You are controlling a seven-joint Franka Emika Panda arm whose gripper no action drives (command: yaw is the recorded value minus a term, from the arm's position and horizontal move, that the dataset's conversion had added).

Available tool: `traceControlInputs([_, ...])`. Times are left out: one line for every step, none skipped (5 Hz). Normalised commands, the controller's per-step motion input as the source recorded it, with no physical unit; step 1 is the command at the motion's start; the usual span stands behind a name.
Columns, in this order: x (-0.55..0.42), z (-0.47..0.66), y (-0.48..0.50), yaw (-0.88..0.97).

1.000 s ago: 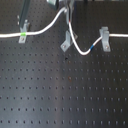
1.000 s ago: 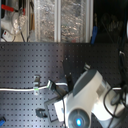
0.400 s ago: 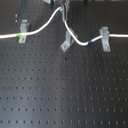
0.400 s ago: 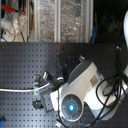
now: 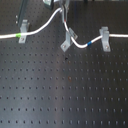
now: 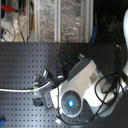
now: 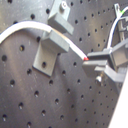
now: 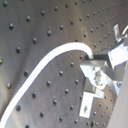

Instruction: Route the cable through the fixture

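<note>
I see the cable (image 5: pixel 40 29) lying across the black bench (image 5: pixel 60 95), already resting in the slanted clip (image 5: pixel 66 44) in the middle. My fingers (image 7: pixel 90 64) pinch the cable just past it. Seating it looks nearly done.

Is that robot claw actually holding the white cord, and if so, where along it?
Yes. The gripper pinches the cable on the raised stretch between its green and blue bands, just beside the fixture.
</note>
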Motion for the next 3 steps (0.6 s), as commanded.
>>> traceControlInputs([0.034, 0.00, 0.013, 0.00])
traceControlInputs([0.082, 0.00, 0.032, 0.00])
traceControlInputs([0.056, 0.00, 0.022, 0.04])
